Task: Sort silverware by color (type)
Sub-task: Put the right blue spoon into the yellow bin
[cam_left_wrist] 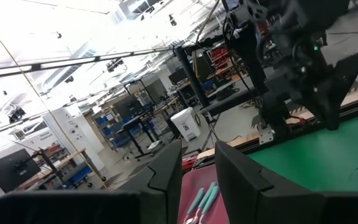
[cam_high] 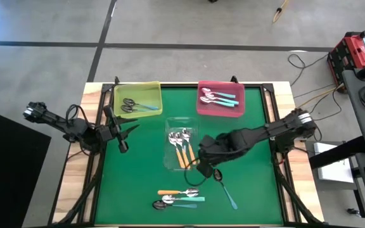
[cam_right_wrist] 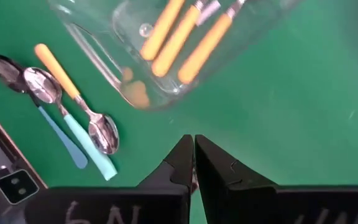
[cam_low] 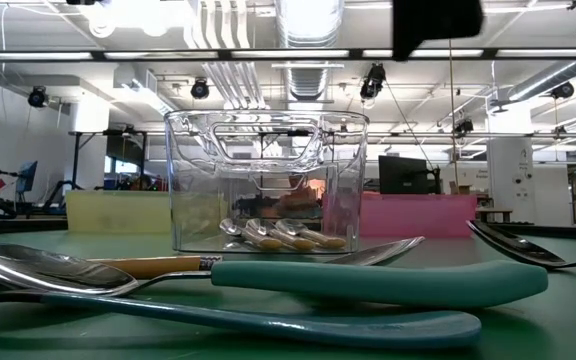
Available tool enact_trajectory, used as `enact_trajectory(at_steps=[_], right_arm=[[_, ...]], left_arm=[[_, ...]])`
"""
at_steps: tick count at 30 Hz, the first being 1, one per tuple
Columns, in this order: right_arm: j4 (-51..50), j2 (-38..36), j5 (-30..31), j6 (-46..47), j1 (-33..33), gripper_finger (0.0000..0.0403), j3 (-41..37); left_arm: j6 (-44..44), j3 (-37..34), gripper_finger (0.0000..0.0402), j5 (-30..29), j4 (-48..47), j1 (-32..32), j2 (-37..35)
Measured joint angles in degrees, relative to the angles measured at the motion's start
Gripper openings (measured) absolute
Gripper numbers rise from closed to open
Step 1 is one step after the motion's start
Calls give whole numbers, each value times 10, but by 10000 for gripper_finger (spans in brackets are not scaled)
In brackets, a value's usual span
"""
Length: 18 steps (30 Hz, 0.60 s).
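Note:
Three loose spoons lie flat near the table's front edge: an orange-handled one (cam_high: 177, 192), a teal-handled one (cam_high: 192, 199) and a dark one with a blue handle (cam_high: 168, 204). In the right wrist view these are the orange-handled (cam_right_wrist: 58, 68), teal-handled (cam_right_wrist: 89, 146) and blue-handled (cam_right_wrist: 58, 134) spoons. Another blue-handled spoon (cam_high: 227, 191) lies to their right. My right gripper (cam_high: 199, 166) (cam_right_wrist: 193, 152) is shut on nothing, above the mat just off the clear tray's near end. My left gripper (cam_high: 123, 134) (cam_left_wrist: 197, 171) is open, raised at the table's left.
The clear tray (cam_high: 170, 161) (cam_low: 183, 180) at mid-table holds orange-handled spoons (cam_right_wrist: 179, 37). At the far edge, the yellow tray (cam_high: 138, 86) holds dark blue-handled spoons and the pink tray (cam_high: 203, 107) holds silver teal-handled ones. Bare green mat lies left and right of the clear tray.

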Motion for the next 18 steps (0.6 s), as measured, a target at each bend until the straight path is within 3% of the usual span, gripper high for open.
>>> enact_trajectory(at_steps=[9, 18], right_arm=[[104, -83, -6, 166, 39, 9, -190], [135, -83, -56, 245, 75, 9, -278]], left_arm=[[-18, 0, 78, 0, 0, 0, 0], [-36, 0, 78, 0, 0, 0, 0]])
